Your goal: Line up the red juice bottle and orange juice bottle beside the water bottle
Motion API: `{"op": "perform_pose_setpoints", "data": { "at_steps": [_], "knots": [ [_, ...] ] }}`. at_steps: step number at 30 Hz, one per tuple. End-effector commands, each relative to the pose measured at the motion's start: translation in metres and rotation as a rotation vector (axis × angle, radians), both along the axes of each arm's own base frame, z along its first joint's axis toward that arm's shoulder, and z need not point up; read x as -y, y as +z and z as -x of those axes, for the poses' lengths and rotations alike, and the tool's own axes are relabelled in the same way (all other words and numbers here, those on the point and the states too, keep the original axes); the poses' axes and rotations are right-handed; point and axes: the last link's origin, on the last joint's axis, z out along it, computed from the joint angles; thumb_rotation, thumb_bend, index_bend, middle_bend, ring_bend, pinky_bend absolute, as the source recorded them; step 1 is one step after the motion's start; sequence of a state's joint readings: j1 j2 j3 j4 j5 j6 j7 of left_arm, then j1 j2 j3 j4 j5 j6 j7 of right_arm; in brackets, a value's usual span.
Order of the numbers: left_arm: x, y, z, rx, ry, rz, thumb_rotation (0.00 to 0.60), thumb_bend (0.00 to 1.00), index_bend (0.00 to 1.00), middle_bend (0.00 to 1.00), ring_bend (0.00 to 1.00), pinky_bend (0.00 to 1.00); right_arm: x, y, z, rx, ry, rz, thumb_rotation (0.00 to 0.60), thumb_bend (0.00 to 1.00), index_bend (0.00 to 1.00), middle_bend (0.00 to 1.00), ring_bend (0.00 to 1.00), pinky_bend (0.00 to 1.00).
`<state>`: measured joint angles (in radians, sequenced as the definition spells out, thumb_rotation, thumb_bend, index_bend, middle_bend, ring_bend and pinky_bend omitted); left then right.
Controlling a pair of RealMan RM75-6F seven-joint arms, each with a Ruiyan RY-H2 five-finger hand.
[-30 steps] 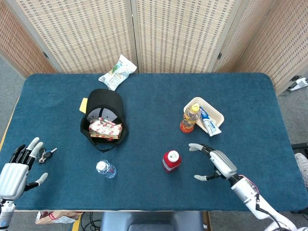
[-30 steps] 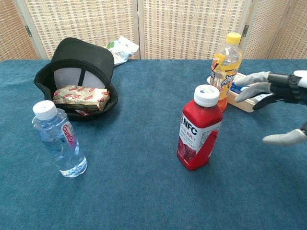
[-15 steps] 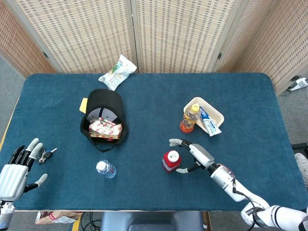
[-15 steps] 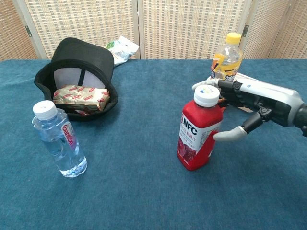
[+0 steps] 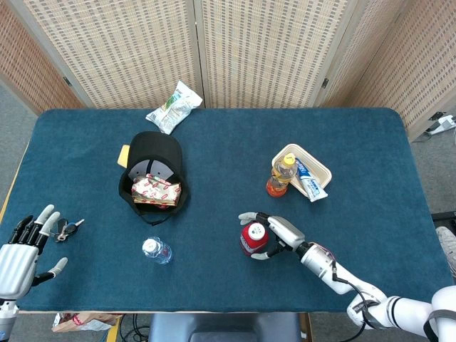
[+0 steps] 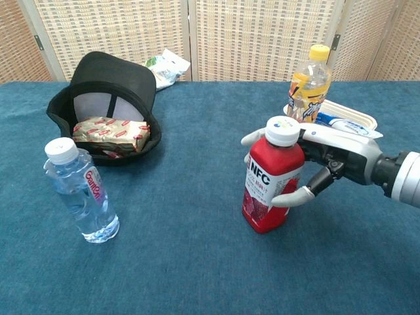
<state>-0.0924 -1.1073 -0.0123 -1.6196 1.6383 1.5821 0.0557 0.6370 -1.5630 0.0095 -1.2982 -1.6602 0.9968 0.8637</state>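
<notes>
The red juice bottle [image 6: 272, 177] stands upright on the blue table [image 5: 356, 142], at about five o'clock from the table's middle in the head view. A second ago the right hand [image 6: 328, 161] hovered well to the bottle's right with fingers spread; half a second ago it had reached the bottle's side; now it is open around the bottle. The bottle itself has not moved.

The orange juice bottle [image 6: 308, 82] stands at about one o'clock from the red one, touching or just beside a shallow cream tray [image 5: 318, 165]. The tray holds a white and blue tube [image 5: 309, 184]. At about ten o'clock from the red bottle, a black cap [image 6: 111, 85] lies upside down like a bowl, with a red and gold wrapped packet [image 6: 108, 131] inside it. The water bottle [image 6: 80, 190] stands at nine o'clock from the red bottle, well apart from it.

The right hand's fingers [image 6: 252, 138] reach out past the far side of the red bottle near its white lid, and the thumb [image 6: 292, 197] is at the near side of its body, so the bottle is between them but not yet gripped. The left hand [image 5: 21, 253] hovers at the table's edge at about eight o'clock, fingers apart, holding nothing, near a set of keys [image 5: 68, 229].
</notes>
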Motion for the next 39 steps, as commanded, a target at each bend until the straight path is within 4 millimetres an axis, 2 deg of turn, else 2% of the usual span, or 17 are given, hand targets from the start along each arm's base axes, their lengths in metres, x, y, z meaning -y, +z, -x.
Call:
{"op": "perform_pose_setpoints", "data": {
  "at_steps": [1,6,9,15,21,32,39],
  "knots": [
    [0.0,0.001,0.001,-0.001,0.002,-0.002,0.6,0.18,0.06,0.03,0.14,0.08,0.002,-0.002,0.0,0.016,-0.018,0.024,0.6,0.02,0.33,0.33,0.22,0.26],
    [0.0,0.001,0.001,0.0,0.002,-0.003,0.6,0.18,0.05,0.03,0.14,0.08,0.003,-0.007,-0.002,0.045,-0.035,0.027,0.6,0.2,0.46,0.42,0.3,0.32],
    [-0.001,0.001,0.001,-0.001,0.001,-0.001,0.6,0.18,0.06,0.03,0.14,0.08,0.003,-0.008,-0.004,0.056,-0.033,0.033,0.6,0.24,0.53,0.47,0.35,0.36],
    [0.0,0.001,0.001,-0.002,0.007,-0.001,0.6,0.18,0.05,0.03,0.14,0.08,0.001,-0.007,-0.014,0.115,-0.029,0.033,0.6,0.26,0.59,0.52,0.4,0.41],
    [0.002,0.003,0.0,-0.003,0.005,-0.012,0.6,0.18,0.05,0.03,0.14,0.08,0.003,-0.012,-0.039,0.162,0.026,0.023,0.6,0.26,0.59,0.52,0.41,0.41],
    [0.005,0.004,0.001,-0.002,0.001,-0.014,0.6,0.18,0.05,0.03,0.14,0.08,0.006,-0.048,-0.083,0.142,0.125,-0.006,0.6,0.26,0.59,0.52,0.41,0.41],
    [0.006,0.006,0.003,0.005,0.003,-0.023,0.6,0.18,0.05,0.03,0.14,0.08,0.006,-0.065,-0.102,0.136,0.159,-0.025,0.6,0.26,0.59,0.48,0.39,0.41]
  ]
}}
